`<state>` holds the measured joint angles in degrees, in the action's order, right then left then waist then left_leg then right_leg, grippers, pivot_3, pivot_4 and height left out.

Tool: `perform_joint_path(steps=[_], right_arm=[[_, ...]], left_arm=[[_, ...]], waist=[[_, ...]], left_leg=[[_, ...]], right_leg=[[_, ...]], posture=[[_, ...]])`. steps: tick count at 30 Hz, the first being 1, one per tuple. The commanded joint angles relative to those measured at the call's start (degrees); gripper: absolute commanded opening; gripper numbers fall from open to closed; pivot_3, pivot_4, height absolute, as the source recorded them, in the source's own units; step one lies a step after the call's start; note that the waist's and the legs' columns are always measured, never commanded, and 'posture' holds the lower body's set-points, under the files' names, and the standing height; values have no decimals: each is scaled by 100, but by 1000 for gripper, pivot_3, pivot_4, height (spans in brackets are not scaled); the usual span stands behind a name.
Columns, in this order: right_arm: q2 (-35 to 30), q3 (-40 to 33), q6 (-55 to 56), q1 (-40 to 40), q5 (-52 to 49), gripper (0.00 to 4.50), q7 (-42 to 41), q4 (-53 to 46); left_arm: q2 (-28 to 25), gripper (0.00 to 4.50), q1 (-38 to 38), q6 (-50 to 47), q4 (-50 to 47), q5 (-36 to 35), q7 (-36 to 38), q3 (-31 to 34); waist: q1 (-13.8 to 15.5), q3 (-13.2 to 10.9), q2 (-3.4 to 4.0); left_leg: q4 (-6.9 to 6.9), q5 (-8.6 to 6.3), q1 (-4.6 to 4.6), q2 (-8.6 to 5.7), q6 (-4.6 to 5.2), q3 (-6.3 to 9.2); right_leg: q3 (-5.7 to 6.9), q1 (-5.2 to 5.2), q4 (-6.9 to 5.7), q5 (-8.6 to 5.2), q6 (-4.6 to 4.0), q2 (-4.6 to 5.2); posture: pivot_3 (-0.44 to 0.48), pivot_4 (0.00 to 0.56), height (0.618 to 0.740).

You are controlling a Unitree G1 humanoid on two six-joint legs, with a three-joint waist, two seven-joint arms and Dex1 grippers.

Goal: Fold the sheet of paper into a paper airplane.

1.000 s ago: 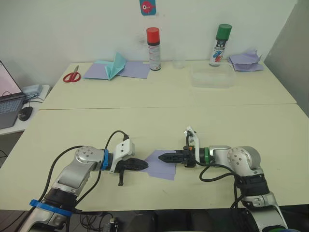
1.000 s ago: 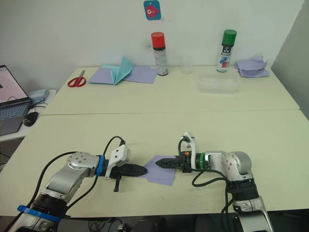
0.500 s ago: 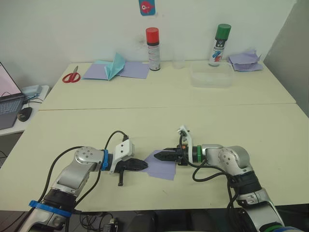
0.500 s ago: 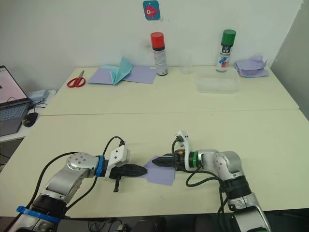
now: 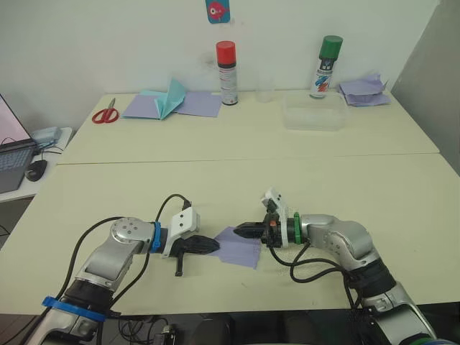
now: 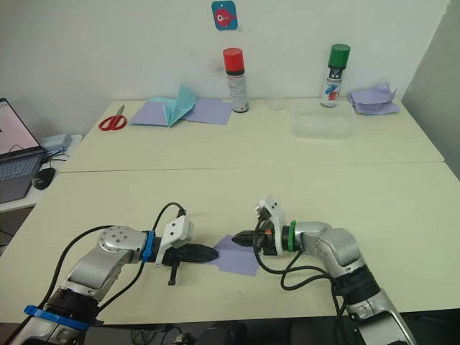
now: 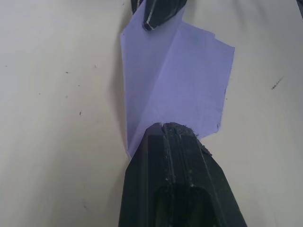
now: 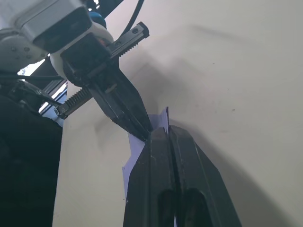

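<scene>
Flat on the cream table, near its front edge: thin pale lavender folded sheet of paper. Pinched at opposite ends by clenched left gripper and clenched right gripper.

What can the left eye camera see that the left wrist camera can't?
Left eye view: red scissors, the teal paper plane, two spray cans and a clear tub at the table's far side.
Left wrist view: the crease running across the sheet of paper.
Both: the left gripper and right gripper, fingers together at the sheet's opposite edges.
</scene>
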<state>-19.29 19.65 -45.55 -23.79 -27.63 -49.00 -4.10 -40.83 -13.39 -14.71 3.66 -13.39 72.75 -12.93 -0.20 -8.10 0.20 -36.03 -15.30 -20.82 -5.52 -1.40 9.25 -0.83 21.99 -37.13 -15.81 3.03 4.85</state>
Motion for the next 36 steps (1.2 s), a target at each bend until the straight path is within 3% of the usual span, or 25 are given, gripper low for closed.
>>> perform_joint_path(steps=[1, 13, 26, 36], right_arm=[[-91, 306, 482, 68, 215, 54, -352, -327], [-133, 738, 791, 105, 754, 54, -503, -35], [-80, 1000, 1058, 73, 1162, 54, -592, 279], [-208, 1202, 1503, 105, 1511, 54, -784, 358]], left_arm=[[-110, 0, 250, -491, 255, 373, -80, -398], [-203, 0, 415, -726, 8, 319, -128, -385], [-960, 0, 423, -1237, -567, 213, 80, -275], [-1153, 0, 24, -2100, -1322, -704, 290, 269]], waist=[[-17, 0, 0], [-21, 6, 1], [-173, 10, -5], [-161, -11, -24]], left_leg=[[0, 0, 0, 2, 0, 0], [1, 0, 3, 8, 0, 0], [11, -11, 4, 14, 0, 16], [9, -16, 1, 14, -4, 18]], right_leg=[[0, 0, 0, 0, 0, -2], [-2, 1, 0, -2, 4, -7], [-6, 23, -8, 1, -3, -15], [-6, 28, -7, 1, -3, -25]], posture=[[0, 150, 740], [0, 150, 740], [0, 150, 740], [0, 150, 740]])
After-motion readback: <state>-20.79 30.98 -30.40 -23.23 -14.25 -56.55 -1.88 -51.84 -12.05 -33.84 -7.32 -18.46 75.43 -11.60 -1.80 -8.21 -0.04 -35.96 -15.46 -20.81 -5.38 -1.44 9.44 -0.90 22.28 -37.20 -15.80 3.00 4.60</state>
